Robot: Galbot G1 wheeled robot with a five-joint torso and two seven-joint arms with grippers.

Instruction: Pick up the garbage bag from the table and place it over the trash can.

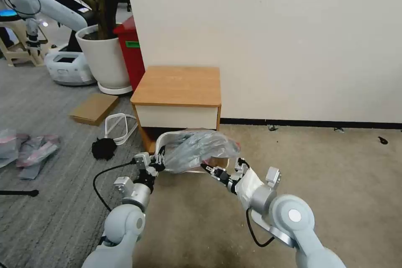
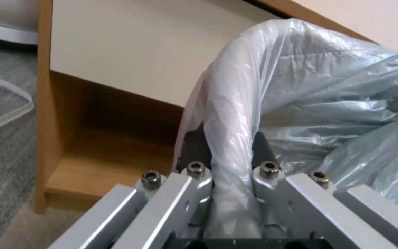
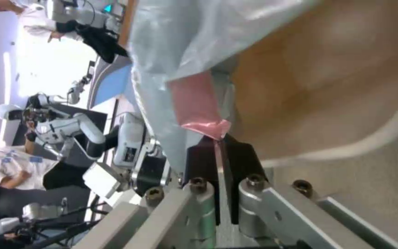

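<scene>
Bag: you have the garbage bag off the table and spread between both grippers, low in front of the table's drawer front and over the trash can, whose cream rolled rim peeks out at the bag's left side.
Left grip: your left gripper is clenched on a gathered, rope-like fold of the bag at the can's left rim; in the left wrist view the plastic runs straight down between the two fingers, so I judge this side anchors the opening while the other is stretched.
Right grip: your right gripper is pinched tight on the bag's pinkish-red rim, just beside the can's near right edge; holding the coloured hem looks meant to keep the mouth open and pull it over the lip.
Why apart: the two grips sit on opposite sides of the can, which suits spreading the bag across the rim.
Fit: the bag is puffed up above the can; whether the rim is covered all round, you cannot tell from here.
Table top: bare light wood.
Floor: beige in front of the table, grey carpet to the left.
Room: a plain wall behind the table, a large white plant pot and a red bin near the table's left rear corner, flat cardboard and a heap of pink-grey bags on the carpet.
</scene>
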